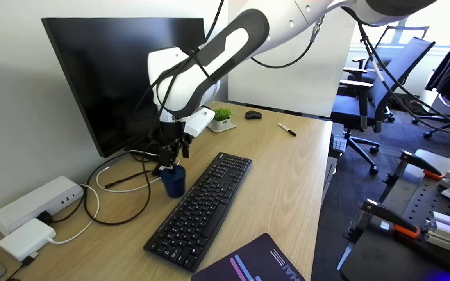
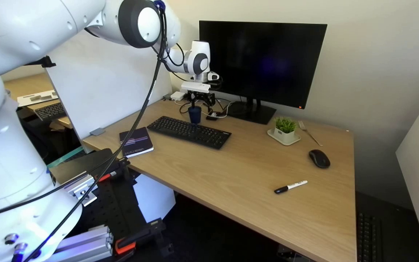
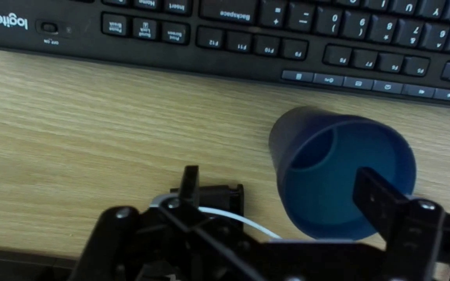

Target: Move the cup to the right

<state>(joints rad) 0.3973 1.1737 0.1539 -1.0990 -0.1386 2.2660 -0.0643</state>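
Observation:
The small dark blue cup [image 1: 174,186] stands upright on the desk beside the keyboard. It shows in both exterior views [image 2: 195,115] and in the wrist view [image 3: 322,203], where I look into its mouth. My gripper [image 3: 277,181] is open, with its fingers wide apart. In the wrist view one finger overlaps the cup's mouth, and the other finger is apart from the cup, over the desk. In the exterior views the gripper [image 1: 179,160] [image 2: 202,105] is at the cup's rim. I cannot tell how far the one finger reaches into the cup.
A black keyboard [image 1: 203,208] lies close beside the cup. Cables [image 1: 125,190] and a black connector [image 3: 221,199] lie near it. The monitor [image 2: 260,62] stands behind. A potted plant [image 2: 285,133], mouse [image 2: 319,158], marker [image 2: 291,187], fork [image 2: 310,134] and notebook [image 2: 136,142] are on the desk.

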